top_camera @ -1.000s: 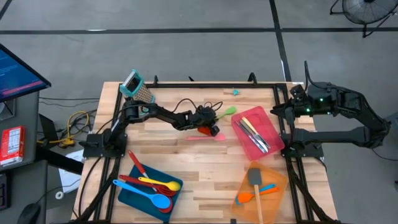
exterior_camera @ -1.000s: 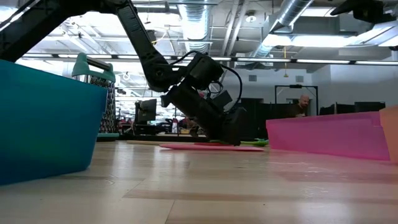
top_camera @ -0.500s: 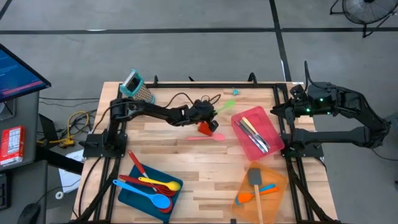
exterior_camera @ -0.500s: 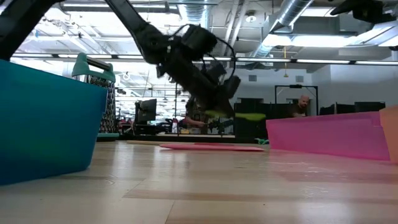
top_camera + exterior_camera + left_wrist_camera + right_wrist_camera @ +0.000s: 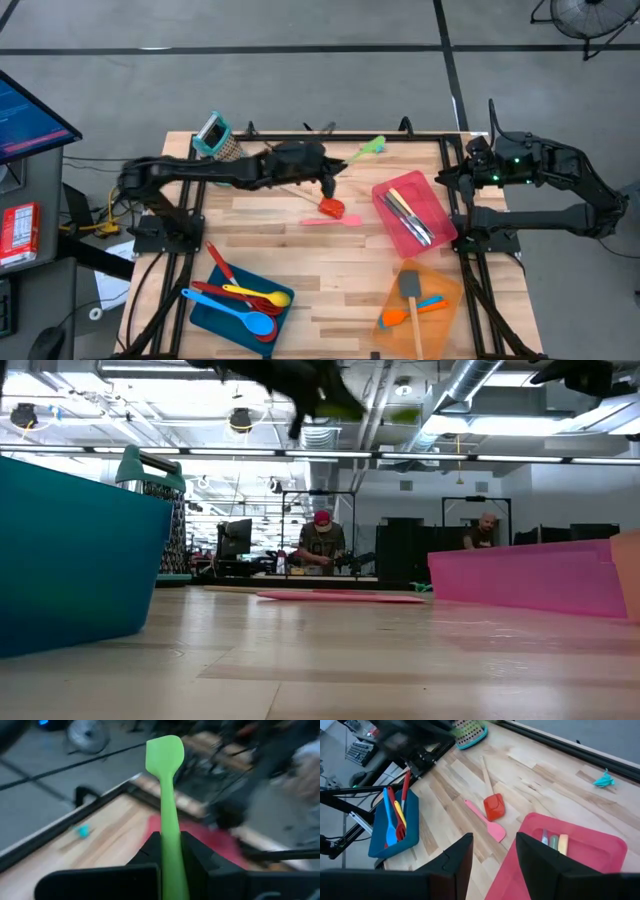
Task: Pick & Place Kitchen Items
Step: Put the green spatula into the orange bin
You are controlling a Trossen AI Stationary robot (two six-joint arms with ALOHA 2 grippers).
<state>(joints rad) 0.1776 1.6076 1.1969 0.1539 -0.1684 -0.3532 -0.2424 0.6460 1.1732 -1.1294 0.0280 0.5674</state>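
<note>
**Left tool has the green spatula up in the air**

So the left tool point(image 5: 170, 852) is clamped tight on the handle of a green spatula point(image 5: 167, 795). The dark fingers point(image 5: 197, 852) pinch the slim handle from both sides and the flat, rounded-square blade sticks out past them. It looks like smooth, matte silicone. From above, that spatula point(image 5: 366, 149) hangs over the far edge of the wooden bench point(image 5: 290, 250), lifted clear of the planks.

Nearest on the bench is a blue tray point(image 5: 240, 305) holding long-handled red, blue and yellow spoons and turners. To the right of it is an orange tray point(image 5: 425, 295) with a dark-headed spatula and an orange and a blue utensil. Farther back, mid-bench, a red spatula point(image 5: 331, 207) with a wooden handle lies flat, just beside a thin pink spatula point(image 5: 335, 221). Both are loose on the wood grain. To their right sits a shallow red tray point(image 5: 412, 213) with a few slim metal and yellow handles inside.

At the far left corner stands the metal box grater point(image 5: 222, 140) with its teal handle.

The right tool point(image 5: 492, 855) is parked off the bench's right edge. Its fingers point(image 5: 457, 857) stand partly apart with nothing between them.
</note>
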